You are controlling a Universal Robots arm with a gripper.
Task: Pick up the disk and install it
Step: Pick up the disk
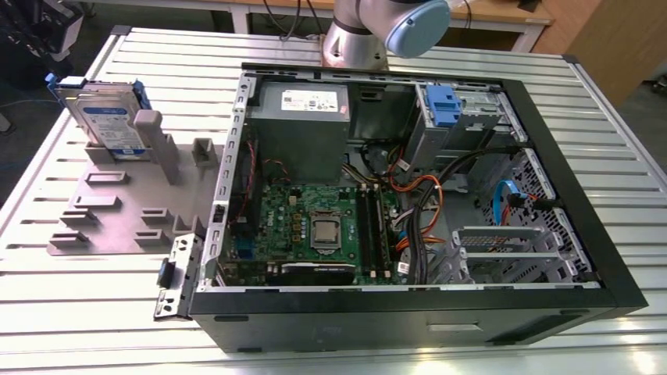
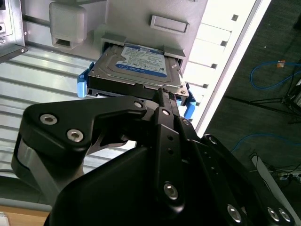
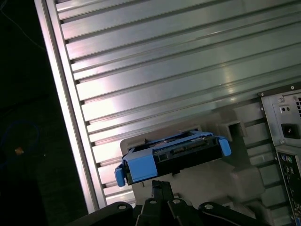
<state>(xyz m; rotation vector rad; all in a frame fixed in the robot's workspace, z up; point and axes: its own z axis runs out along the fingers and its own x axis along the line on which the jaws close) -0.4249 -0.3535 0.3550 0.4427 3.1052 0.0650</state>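
Disk [image 1: 112,117] stands on edge in a grey holder [image 1: 115,203], at the exterior view's left of the open computer case [image 1: 417,180]. In the second wrist view the gripper [image 2: 164,96], seemingly pressed together and empty, points at its near end. In the first wrist view its long axis runs away into the holder.

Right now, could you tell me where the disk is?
The disk stands on edge in the grey holder at the exterior view's left, beside the open case.

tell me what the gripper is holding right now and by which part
Nothing. The gripper is short of the disk, which stands in its grey holder.
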